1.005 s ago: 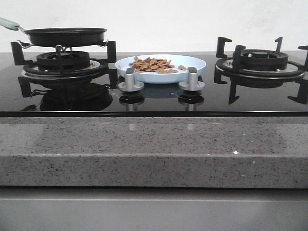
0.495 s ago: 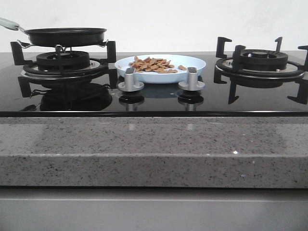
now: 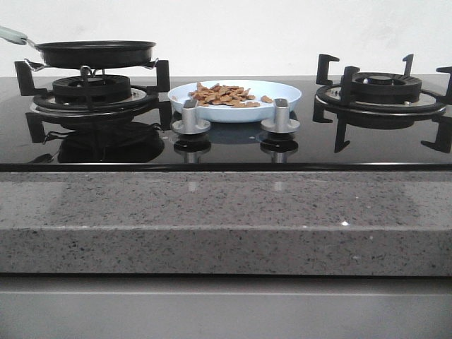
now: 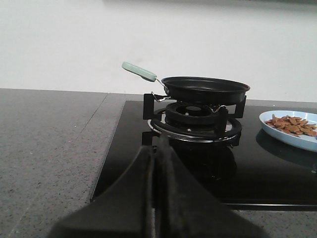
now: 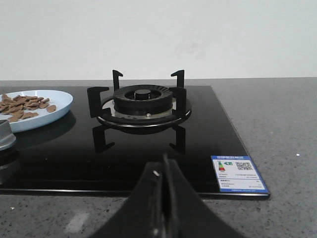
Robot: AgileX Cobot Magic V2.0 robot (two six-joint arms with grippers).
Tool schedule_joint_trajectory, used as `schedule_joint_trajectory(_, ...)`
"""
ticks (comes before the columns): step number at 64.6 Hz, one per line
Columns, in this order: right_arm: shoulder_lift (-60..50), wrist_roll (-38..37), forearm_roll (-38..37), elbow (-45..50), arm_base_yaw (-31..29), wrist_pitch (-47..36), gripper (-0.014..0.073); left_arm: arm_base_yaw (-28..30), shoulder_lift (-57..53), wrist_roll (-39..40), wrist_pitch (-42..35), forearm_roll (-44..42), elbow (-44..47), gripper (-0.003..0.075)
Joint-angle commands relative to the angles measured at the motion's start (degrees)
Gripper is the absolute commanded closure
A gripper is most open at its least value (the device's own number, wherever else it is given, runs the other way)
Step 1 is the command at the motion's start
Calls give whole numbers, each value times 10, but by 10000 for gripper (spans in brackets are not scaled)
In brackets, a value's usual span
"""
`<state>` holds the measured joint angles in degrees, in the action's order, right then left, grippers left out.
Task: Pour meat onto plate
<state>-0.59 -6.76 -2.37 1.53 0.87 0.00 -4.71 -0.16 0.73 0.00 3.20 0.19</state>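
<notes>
The speckled grey stone desk point(image 3: 226, 212) is lying nearest in the front view, where neither arm is showing. Only the wrist views are showing the left claw point(image 4: 157, 163) and right claw point(image 5: 165, 181), each pressed together and pinching nothing. Beyond, at 12 o'clock, the thin tan meat pieces point(image 3: 224, 94) are sitting heaped on the round pale blue plate point(image 3: 286, 92). At 10 o'clock, the black frying pan point(image 3: 95, 52) is resting on its burner grate point(image 3: 92, 88).

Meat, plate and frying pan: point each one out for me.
meat point(image 3: 223, 94), front view, middle of the heap.
plate point(image 3: 286, 90), front view, bare right part inside the rim.
frying pan point(image 4: 205, 89), left wrist view, black outer side wall.
</notes>
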Motion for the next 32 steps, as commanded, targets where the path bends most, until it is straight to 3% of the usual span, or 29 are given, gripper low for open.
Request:
schedule_joint_trajectory(1, -10, -2, -9, -3, -8, -50, 663, -2, -9, -1, -45, 0, 3, 741)
schedule_joint_trajectory(32, -10, -2, -7, -3, -32, -57, 663, -2, -9, -1, -45, 0, 3, 741)
